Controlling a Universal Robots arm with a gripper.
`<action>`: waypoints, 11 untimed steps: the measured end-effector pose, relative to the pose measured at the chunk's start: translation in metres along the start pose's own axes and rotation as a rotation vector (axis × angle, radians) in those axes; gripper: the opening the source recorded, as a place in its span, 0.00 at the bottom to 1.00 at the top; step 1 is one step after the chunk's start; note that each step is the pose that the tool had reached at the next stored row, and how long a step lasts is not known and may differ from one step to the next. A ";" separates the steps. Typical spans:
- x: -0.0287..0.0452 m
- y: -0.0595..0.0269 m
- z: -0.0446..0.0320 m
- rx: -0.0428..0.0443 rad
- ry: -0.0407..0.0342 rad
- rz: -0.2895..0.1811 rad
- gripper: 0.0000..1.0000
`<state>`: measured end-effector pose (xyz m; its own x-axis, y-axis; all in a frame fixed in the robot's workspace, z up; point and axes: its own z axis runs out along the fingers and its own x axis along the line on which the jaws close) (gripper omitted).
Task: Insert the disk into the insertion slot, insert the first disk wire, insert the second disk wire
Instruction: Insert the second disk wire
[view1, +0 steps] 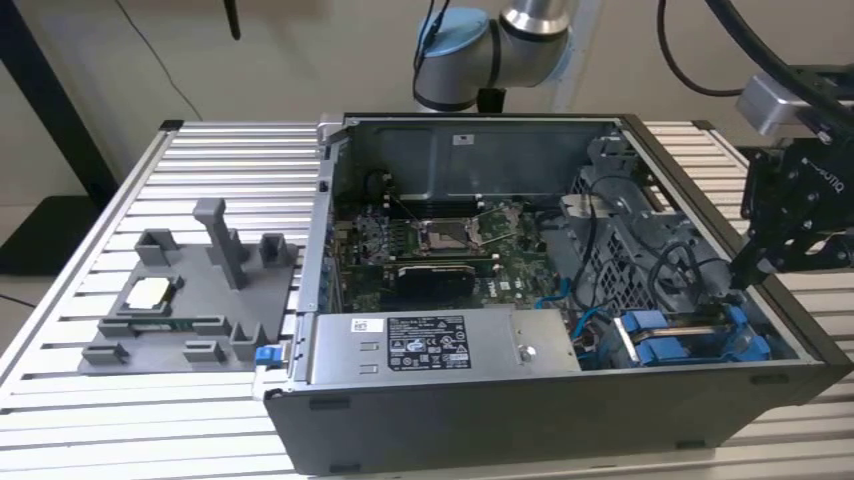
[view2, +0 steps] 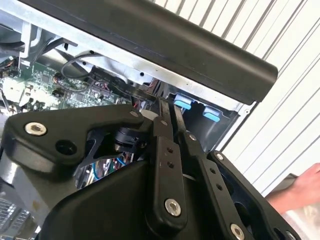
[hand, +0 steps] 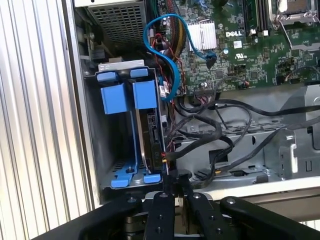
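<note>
1. The pincer (hand: 174, 179), its fingers pressed together, is hovering just beside the wired end of the disk (hand: 150, 132).
2. The disk is sitting on edge inside the insertion slot (hand: 97, 150), its long axis pointing toward the pincer.

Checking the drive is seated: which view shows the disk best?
The first wrist view: the disk stands edge-on, close up, in the insertion slot. The exterior view catches its blue frame; the second wrist view, two blue tabs.
</note>
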<state>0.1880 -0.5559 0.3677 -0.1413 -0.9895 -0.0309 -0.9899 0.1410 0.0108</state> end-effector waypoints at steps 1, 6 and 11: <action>0.0000 0.0000 0.0001 0.0001 0.0000 0.003 0.18; -0.0001 0.0001 -0.0024 0.0001 -0.0012 0.008 0.15; -0.0002 0.0000 -0.0045 -0.0043 0.0012 0.010 0.11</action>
<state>0.1881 -0.5559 0.3721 -0.1516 -0.9880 -0.0296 -0.9884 0.1512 0.0154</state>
